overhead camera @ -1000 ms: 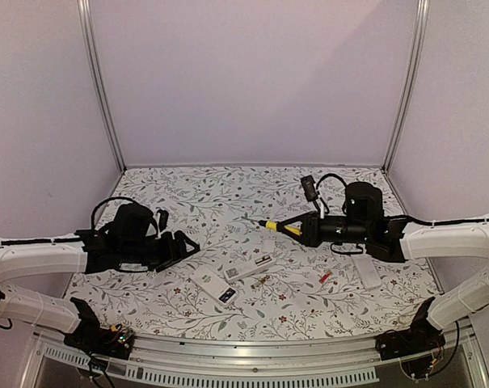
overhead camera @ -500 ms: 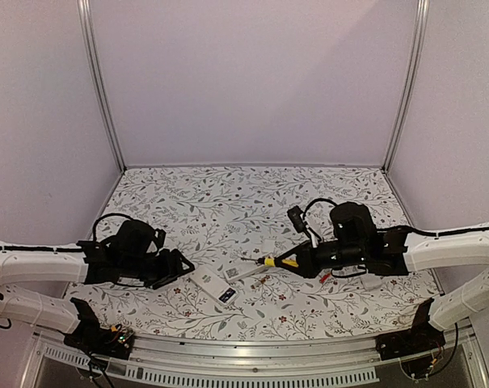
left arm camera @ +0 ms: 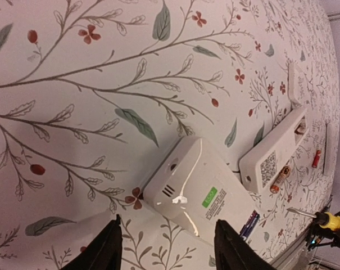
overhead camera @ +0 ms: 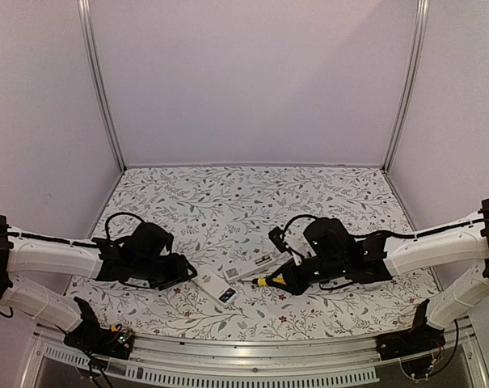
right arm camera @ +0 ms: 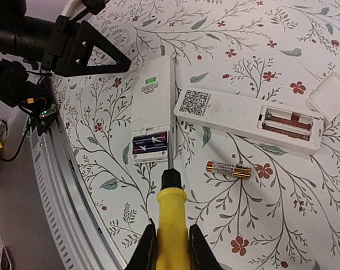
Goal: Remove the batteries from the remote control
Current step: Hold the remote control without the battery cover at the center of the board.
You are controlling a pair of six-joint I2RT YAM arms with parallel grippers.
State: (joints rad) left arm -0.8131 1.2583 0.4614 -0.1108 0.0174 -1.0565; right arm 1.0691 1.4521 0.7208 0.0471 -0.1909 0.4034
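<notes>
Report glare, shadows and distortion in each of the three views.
Top external: even, soft light with faint shadows; the frame post slants, a wide-angle effect. Left wrist: a bright glare streak runs down the white remote; the floral tablecloth is sharp. Right wrist: no glare, the dark batteries read crisply; the yellow-handled tool looms large near the lens.
</notes>
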